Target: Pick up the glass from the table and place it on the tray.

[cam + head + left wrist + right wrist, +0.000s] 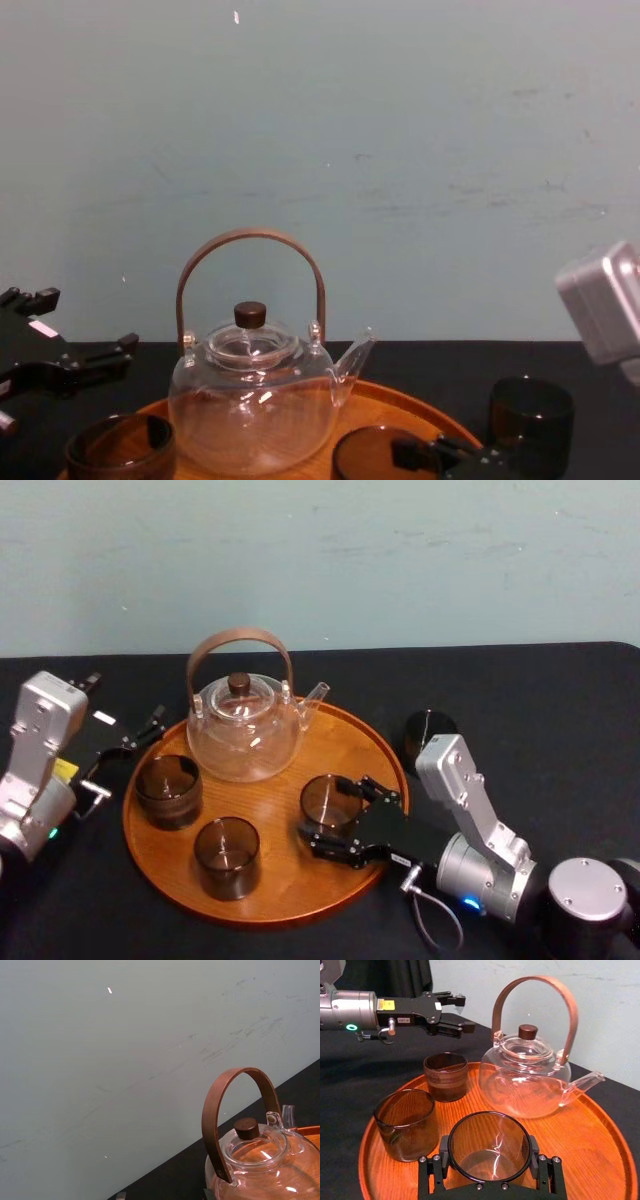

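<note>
- The left gripper (125, 755) hangs at the left edge of the tray (290, 915), over the black table (560, 700). Its fingers are spread and hold nothing.
- On the tray's left side stand two tinted cups, the far cup (168, 790) and the near cup (227, 855). Both are upright and look empty.
- The clear teapot (245, 730) sits at the far middle of the tray with its lid on. No liquid shows inside it.
- The glass (489, 1147) is over the tray's right side, well inside the rim. It is upright and empty, and its base appears to be still a little above the wood.
- The right gripper (325, 808) reaches in from the near right. Its fingers (432, 1170) are pressed against both sides of the glass, pinching it.
- Another dark glass (428, 735) stands on the cloth just past the tray's right rim.
- Judged from this, the carry is nearly done. What is left is to set the glass down, let go of it and draw the right arm back without knocking it.
</note>
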Tool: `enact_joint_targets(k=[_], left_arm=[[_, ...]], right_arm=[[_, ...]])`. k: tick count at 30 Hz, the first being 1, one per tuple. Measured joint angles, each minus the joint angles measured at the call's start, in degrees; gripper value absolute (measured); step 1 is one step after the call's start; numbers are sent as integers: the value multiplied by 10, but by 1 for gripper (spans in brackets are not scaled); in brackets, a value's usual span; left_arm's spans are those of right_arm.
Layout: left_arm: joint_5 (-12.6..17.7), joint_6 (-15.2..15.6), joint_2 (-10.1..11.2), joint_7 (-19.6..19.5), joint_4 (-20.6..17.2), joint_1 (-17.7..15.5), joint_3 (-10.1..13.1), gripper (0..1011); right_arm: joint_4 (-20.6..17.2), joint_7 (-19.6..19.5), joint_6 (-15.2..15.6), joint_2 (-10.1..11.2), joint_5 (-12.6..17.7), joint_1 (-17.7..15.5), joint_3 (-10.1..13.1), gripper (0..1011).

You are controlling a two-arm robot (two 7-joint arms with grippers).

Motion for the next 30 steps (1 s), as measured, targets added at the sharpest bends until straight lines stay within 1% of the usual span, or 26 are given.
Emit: enact_joint_targets(k=[11, 30], left_arm=[[0, 0, 0, 0, 0, 0, 0, 1001], [0, 0, 0, 0, 0, 0, 0, 1001]], right_arm=[[19, 4, -7, -7, -8, 10, -15, 905], [47, 12, -15, -18, -11, 22, -26, 905]])
